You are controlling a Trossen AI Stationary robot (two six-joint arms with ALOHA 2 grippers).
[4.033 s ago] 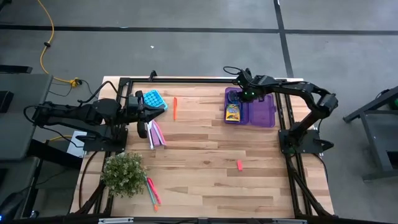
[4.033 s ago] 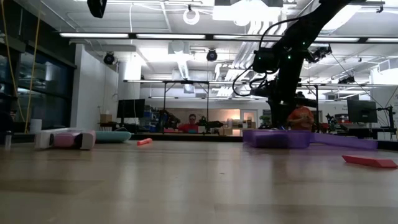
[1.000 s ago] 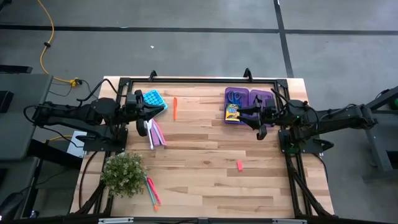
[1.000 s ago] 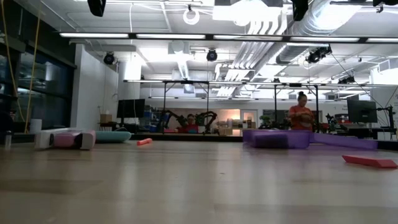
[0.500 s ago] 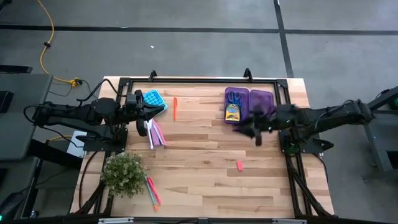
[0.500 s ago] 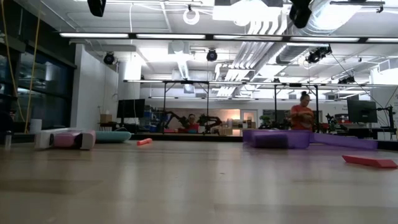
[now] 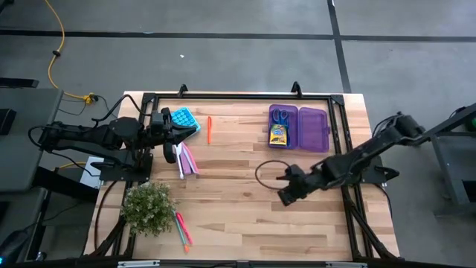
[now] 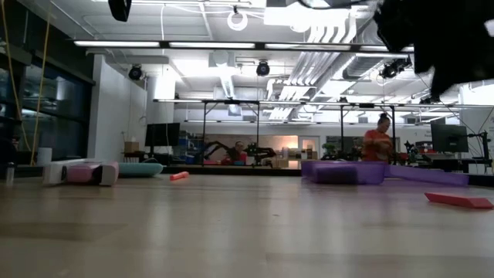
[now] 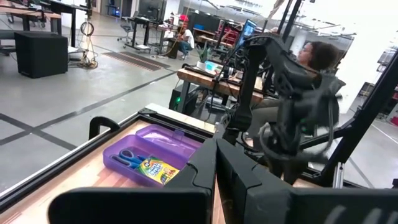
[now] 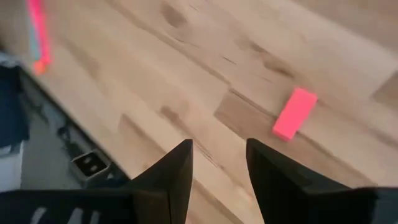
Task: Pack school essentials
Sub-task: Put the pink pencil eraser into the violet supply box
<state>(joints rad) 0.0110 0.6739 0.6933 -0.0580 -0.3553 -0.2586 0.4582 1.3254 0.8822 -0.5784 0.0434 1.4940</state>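
Resting shut at the table's left edge, the left hand lies well left of the purple case, which holds the scissors and crayon box. Right hand, fingers parted and empty, hovers over the pink eraser, nearer the front than the case.

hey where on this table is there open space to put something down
The widest bare wood lies between the potted plant and the right gripper, toward the near edge. Another patch runs between the orange pen and the purple case. It is crowded around the left gripper, and the pink eraser lies just ahead of the right gripper.
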